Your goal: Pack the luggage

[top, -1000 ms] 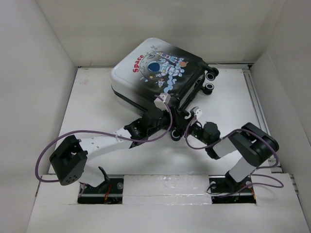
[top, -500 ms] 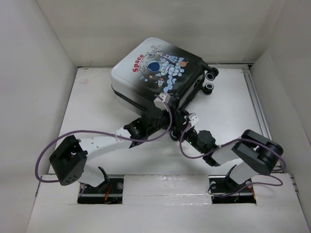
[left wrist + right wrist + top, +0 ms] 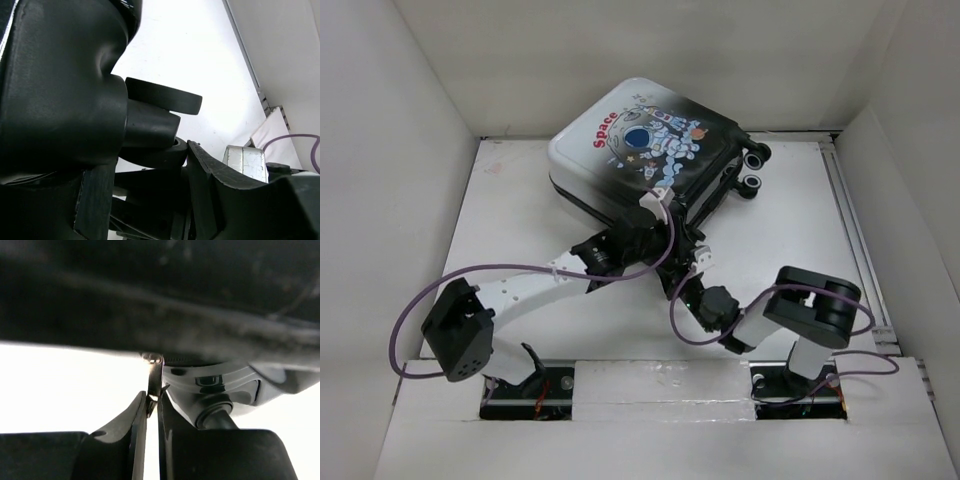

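Right wrist view is showing the right fingers [image 3: 125,442] pinching the zipper pull [image 3: 155,376]; the luggage [image 3: 640,150] is lying shut on the counter [image 3: 520,230], upper centre of the top view. Whether the left fingers [image 3: 230,200] are gripping, I cannot tell. Pulling should be tracking the seam steadily, not twisting

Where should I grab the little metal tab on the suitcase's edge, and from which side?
Pinch the metal tab on its flat faces, near its free end, coming from the near side of the suitcase. It is thin and sticks out from the seam; the right tool grips it that way.
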